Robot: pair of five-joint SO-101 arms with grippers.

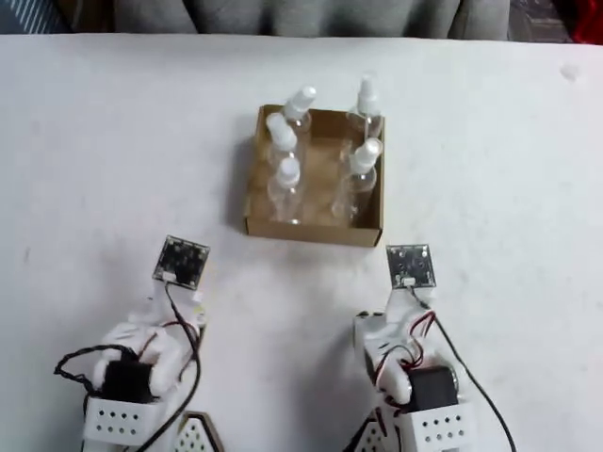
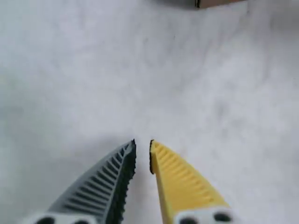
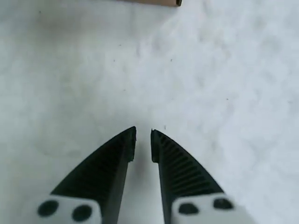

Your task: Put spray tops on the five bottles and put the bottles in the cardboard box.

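1. Table (image 1: 113,141): plain white.
2. Cardboard box (image 1: 311,229): plain tan-brown.
3. Bottles (image 1: 285,196): clear; spray tops (image 1: 303,98): white.
4. Left gripper (image 2: 142,151): one grey finger, one yellow, both ribbed.
5. Right gripper (image 3: 143,140): both fingers (image 3: 182,177) black, ribbed.
6. Arms (image 1: 118,419): white shells, black motors, red and black wires.

Cardboard box (image 2: 219,3) cropped to a corner sliver, bottle bodies (image 1: 285,196) faint — outlines unclear

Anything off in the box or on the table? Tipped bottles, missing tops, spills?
Nothing stands out. All five bottles stand inside the cardboard box, each with a white spray top. None has tipped over, and nothing has spilled on the table.
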